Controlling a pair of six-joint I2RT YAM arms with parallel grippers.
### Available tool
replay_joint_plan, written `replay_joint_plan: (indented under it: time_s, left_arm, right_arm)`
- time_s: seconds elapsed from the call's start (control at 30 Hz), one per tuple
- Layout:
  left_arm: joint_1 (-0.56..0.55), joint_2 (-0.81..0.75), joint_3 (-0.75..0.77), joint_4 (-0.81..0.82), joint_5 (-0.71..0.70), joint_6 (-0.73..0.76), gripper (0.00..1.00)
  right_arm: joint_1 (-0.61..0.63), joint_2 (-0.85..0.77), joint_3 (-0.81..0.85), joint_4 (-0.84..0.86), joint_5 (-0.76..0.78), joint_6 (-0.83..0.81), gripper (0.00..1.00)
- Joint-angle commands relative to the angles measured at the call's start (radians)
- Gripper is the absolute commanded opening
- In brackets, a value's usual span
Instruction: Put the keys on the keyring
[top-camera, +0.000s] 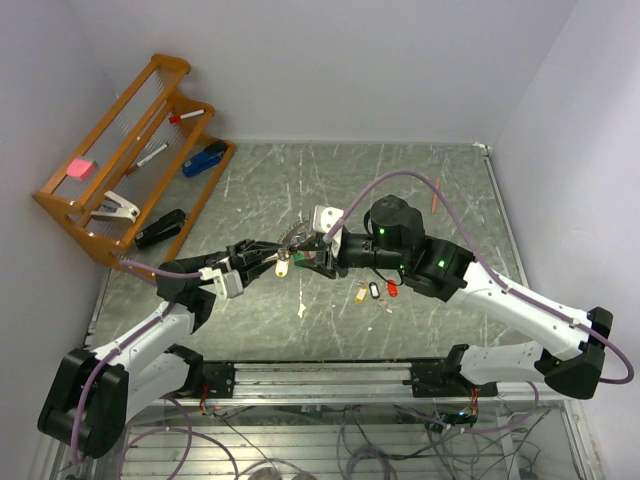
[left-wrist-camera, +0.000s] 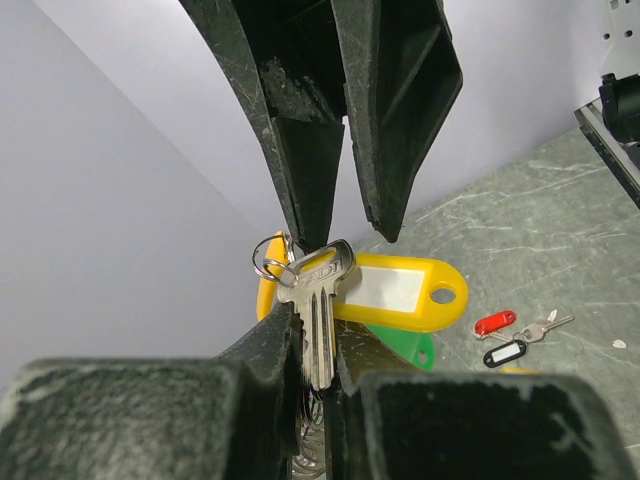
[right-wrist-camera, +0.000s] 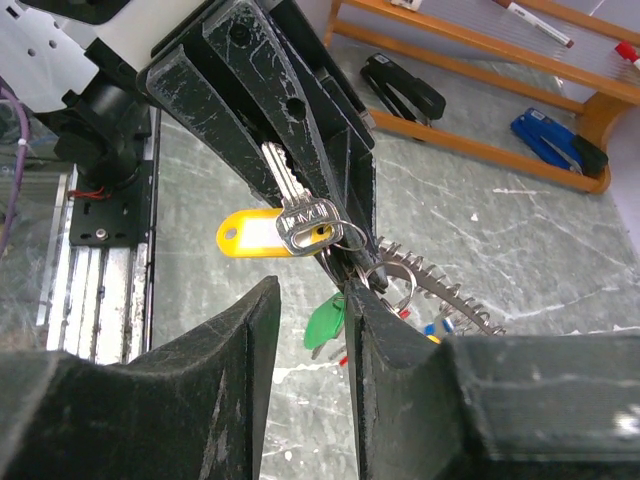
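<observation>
My left gripper (left-wrist-camera: 318, 335) is shut on the blade of a silver key (left-wrist-camera: 318, 300) that carries a yellow tag (left-wrist-camera: 395, 292). A thin silvery keyring (left-wrist-camera: 268, 260) with an orange-yellow band (left-wrist-camera: 264, 298) hangs at the key's head, and a green tag (left-wrist-camera: 410, 347) dangles below. In the top view the left gripper (top-camera: 262, 262) and right gripper (top-camera: 315, 262) meet nose to nose above the table. My right gripper (right-wrist-camera: 312, 290) is open with nothing between its fingers; its right fingertip (right-wrist-camera: 372, 300) touches the ring cluster (right-wrist-camera: 392, 281). Loose keys with yellow (top-camera: 360, 293), black (top-camera: 375, 290) and red (top-camera: 392, 288) tags lie on the table.
A wooden rack (top-camera: 130, 150) at the back left holds pens, a blue stapler (top-camera: 205, 158) and a black stapler (top-camera: 160, 228). A curved coil of wire (right-wrist-camera: 445, 295) hangs beside the grippers. A small orange stick (top-camera: 434, 201) lies at the back right.
</observation>
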Motion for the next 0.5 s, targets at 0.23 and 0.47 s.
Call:
replay_joint_plan:
  time_s: [0.23, 0.47]
  left_arm:
    - [-0.022, -0.029, 0.018, 0.021, 0.039, 0.021, 0.07]
    - [-0.026, -0.035, 0.025, 0.024, 0.044, 0.004, 0.07]
  right_arm:
    - [0.002, 0.002, -0.018, 0.084, 0.004, -0.018, 0.32]
    - [0.003, 0.010, -0.034, 0.105, -0.008, -0.021, 0.30]
